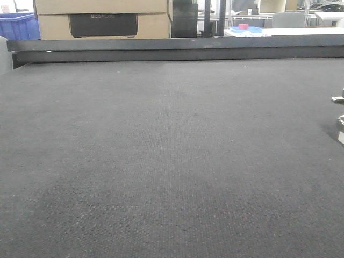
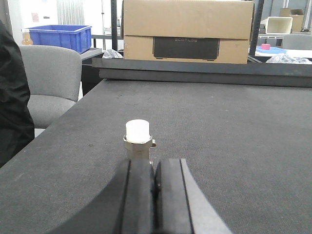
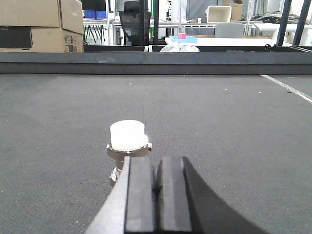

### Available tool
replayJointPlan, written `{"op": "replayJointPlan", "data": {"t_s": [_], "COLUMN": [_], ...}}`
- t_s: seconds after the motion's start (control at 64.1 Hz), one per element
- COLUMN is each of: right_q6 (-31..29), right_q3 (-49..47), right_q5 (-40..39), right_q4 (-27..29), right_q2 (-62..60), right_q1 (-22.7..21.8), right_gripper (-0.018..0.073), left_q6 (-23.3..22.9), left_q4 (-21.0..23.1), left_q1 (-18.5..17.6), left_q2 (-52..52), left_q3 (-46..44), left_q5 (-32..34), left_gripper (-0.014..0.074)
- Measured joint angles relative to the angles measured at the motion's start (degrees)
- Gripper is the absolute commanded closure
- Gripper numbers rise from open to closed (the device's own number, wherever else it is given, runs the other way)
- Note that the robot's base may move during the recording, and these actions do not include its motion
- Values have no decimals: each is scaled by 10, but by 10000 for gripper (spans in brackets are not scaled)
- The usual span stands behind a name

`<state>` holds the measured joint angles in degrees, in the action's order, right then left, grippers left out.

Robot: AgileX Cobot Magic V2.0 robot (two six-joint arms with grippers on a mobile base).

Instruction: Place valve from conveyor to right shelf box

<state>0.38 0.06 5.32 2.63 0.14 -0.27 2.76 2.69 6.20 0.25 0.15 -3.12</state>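
Observation:
The conveyor (image 1: pixel 161 161) is a wide dark grey woven belt with a black rail (image 1: pixel 177 45) along its far edge. In the left wrist view a silvery valve (image 2: pixel 138 142) with a white cap stands upright on the belt. It sits just past my left gripper (image 2: pixel 154 163), whose jaws are shut with nothing between them. The right wrist view shows a white-capped valve (image 3: pixel 128 142) on the belt (image 3: pixel 219 112), partly hidden behind the left finger of my right gripper (image 3: pixel 157 161), also shut and holding nothing. Neither gripper shows in the front view. The right shelf box is out of view.
A cardboard box (image 1: pixel 102 19) and a blue crate (image 1: pixel 19 26) stand beyond the rail. A grey chair (image 2: pixel 48 78) sits off the belt's left edge. A silvery part (image 1: pixel 341 129) is cut off by the front view's right edge. A white stripe (image 3: pixel 287 87) crosses the belt at right.

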Motion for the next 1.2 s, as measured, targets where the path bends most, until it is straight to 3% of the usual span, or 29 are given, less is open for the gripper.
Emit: {"op": "replayJointPlan", "data": {"t_s": [0.702,0.967,1.06,1.2], "right_q6": [0,0,-4,0], "right_q3": [0,0,-28,-132], "right_q5": [-6,-85,-85,-27], "right_q4": [0,0,0,0], "right_q2": [0,0,0,0], "right_q1": [0,0,0,0], "right_gripper": [718,718,718,712], "left_q6": [0,0,0,0], "left_q4": [16,20,18,-6], "left_q1": [0,0,0,0], "left_q2": [0,0,0,4], "left_q3": [0,-2,-40,-131], "left_q5": [45,83,73,2], "left_gripper": [707,707,707,692]}}
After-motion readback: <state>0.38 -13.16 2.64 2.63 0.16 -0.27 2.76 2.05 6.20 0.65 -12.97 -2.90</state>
